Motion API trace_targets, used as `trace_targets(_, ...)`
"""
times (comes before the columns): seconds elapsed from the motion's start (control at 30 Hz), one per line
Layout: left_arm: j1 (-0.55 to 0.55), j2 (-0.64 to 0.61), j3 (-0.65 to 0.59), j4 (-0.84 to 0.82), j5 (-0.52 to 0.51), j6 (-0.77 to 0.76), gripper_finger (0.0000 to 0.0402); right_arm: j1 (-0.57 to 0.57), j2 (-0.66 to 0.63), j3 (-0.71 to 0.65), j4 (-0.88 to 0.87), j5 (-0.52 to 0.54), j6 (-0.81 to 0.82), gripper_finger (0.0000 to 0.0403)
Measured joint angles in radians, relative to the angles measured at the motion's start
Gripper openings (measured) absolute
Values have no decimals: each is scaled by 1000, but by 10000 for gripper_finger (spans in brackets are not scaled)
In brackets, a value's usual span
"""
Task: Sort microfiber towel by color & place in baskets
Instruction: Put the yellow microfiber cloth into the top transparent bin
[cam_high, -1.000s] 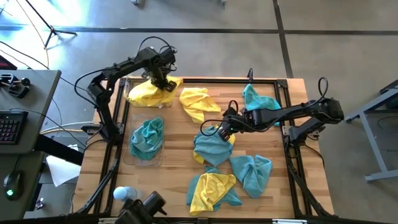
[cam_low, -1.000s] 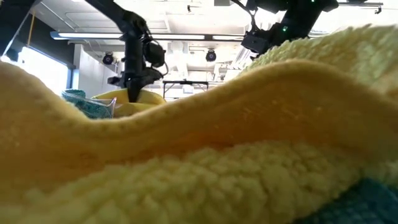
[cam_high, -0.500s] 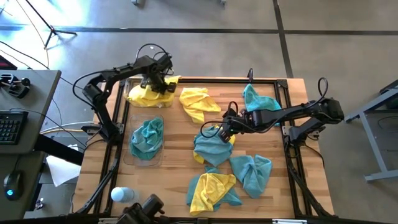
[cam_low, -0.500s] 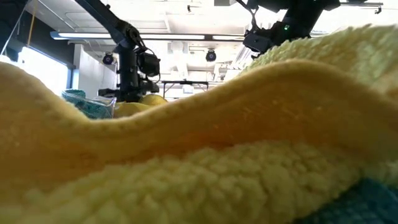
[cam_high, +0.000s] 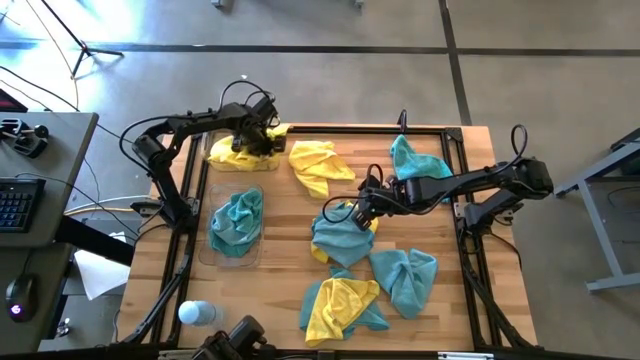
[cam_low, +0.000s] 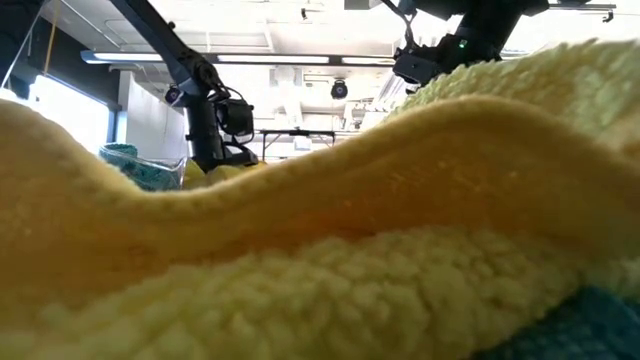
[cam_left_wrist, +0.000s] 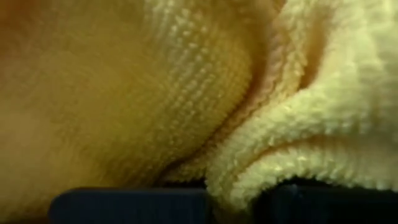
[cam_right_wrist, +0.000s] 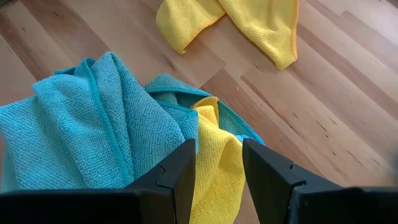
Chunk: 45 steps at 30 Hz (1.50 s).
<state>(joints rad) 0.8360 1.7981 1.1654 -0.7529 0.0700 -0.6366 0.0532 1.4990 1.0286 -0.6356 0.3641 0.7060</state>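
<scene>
My left gripper (cam_high: 258, 140) reaches down into the far-left basket (cam_high: 208, 160), shut on a yellow microfiber towel (cam_high: 232, 153) that lies heaped in it. The basket beside it (cam_high: 204, 250) holds teal towels (cam_high: 236, 220). At mid-table, my right gripper (cam_high: 357, 208) stands open just above a teal towel (cam_right_wrist: 81, 130) that has a yellow one (cam_right_wrist: 217, 155) tucked in its folds; the yellow strip shows between its fingers. Loose on the wood lie a yellow towel (cam_high: 318, 165), two teal ones (cam_high: 415, 160) (cam_high: 405, 278) and a yellow-and-teal pair (cam_high: 340, 305). My left gripper pinches a thick fold of the yellow towel (cam_left_wrist: 239, 177) between its two fingers, coming from above and pointing steeply down. The cloth bunches up around the fingers (cam_left_wrist: 124, 202) and rests slack on the yellow pile in the basket.
A pale blue bottle (cam_high: 197, 313) stands at the near left corner. A black metal frame (cam_high: 455, 150) runs round the table. In the low view a yellow towel (cam_low: 320, 230) lies right in front of the camera and hides most of the table.
My left gripper has sunk toward the far-left basket with the yellow towel and rolled about its own axis. The towel, which hung spread below it, is now slumped on the yellow pile. My right gripper has kept still.
</scene>
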Motion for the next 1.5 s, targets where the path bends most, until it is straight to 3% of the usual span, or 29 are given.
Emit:
trace_targets(0.77,-12,-18,-24,48,-36,20,126,0,0,0,1,-16,0,128)
trace_targets(1.2,-12,-256,-25,46,-46,-2,141,0,0,0,12,-28,0,128)
trace_targets(1.5,1,-384,-24,42,-144,2,141,0,0,0,22,-28,0,128)
